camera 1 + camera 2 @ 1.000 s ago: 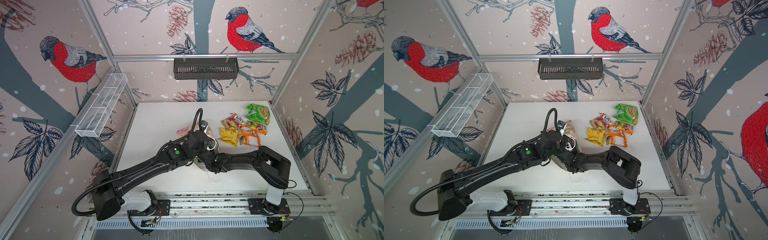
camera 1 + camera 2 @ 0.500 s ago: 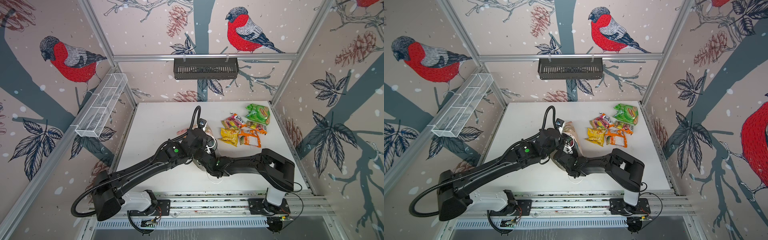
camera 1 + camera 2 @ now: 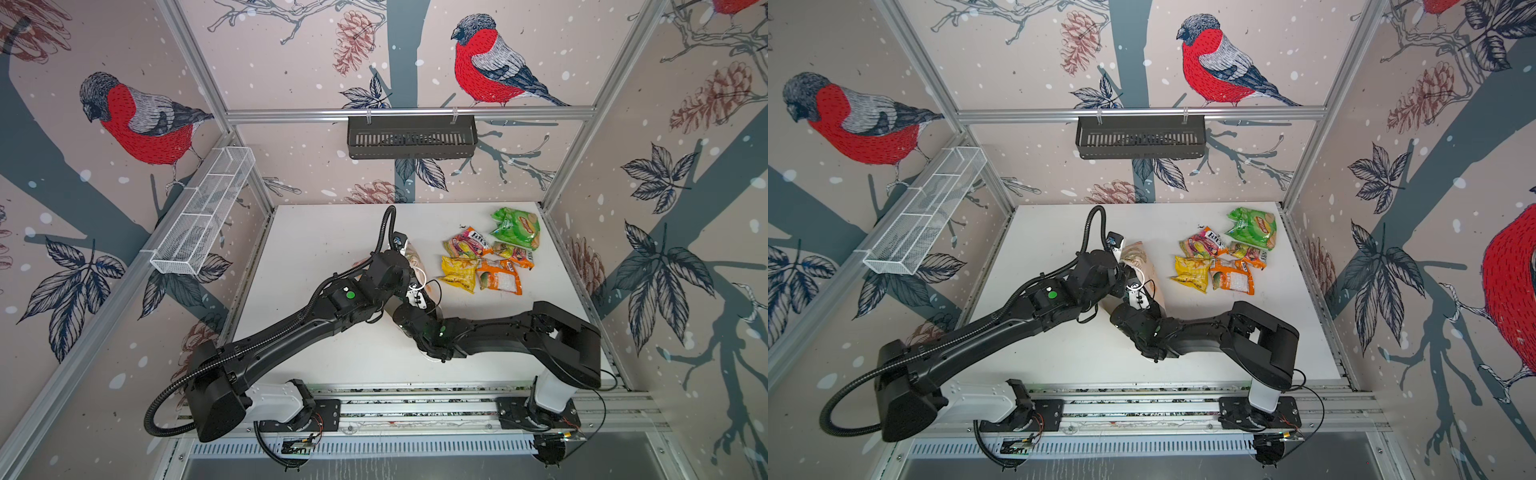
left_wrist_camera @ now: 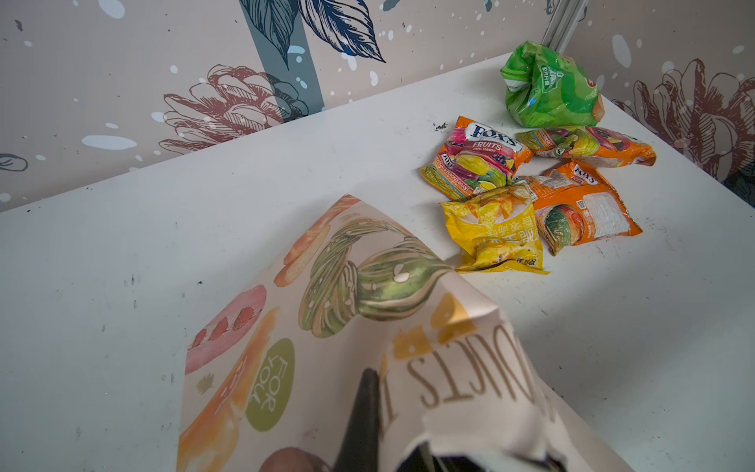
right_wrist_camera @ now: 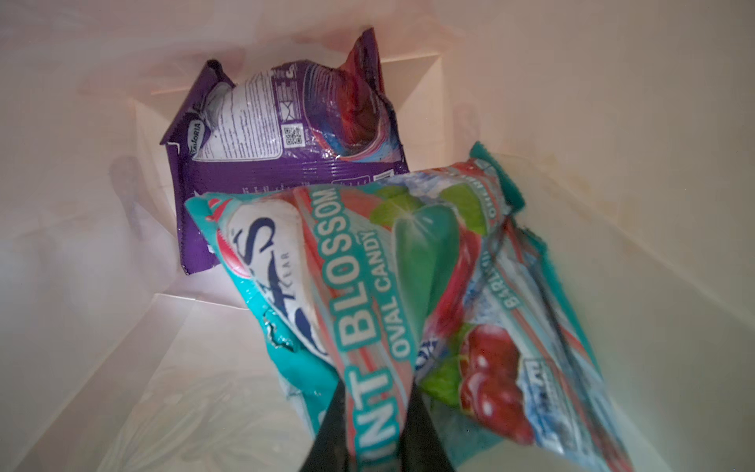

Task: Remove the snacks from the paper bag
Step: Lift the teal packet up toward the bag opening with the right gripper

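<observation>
The paper bag [image 3: 413,259] lies on its side mid-table, printed with pastries and lettering [image 4: 327,327]. My left gripper [image 4: 380,382] is shut on the bag's rim; one black finger [image 4: 365,392] shows outside the paper and the other is hidden behind it. My right gripper [image 5: 376,394] is inside the bag, shut on a teal packet [image 5: 367,286] pinched between both fingers. A purple packet [image 5: 286,135] lies deeper, against the bag's bottom. On the table beside the bag lie a green [image 3: 517,227], a multicoloured [image 3: 467,245], a yellow [image 3: 457,272] and an orange [image 3: 500,280] packet.
A black slotted basket [image 3: 411,137] hangs on the back wall and a white wire shelf [image 3: 203,216] on the left wall. The white table [image 3: 324,232] is walled on three sides. Both arms cross in front of the bag, and the right wrist [image 3: 432,332] lies low over the table.
The right wrist has drawn back a little toward the table's front edge. The left arm and the bag have barely moved.
</observation>
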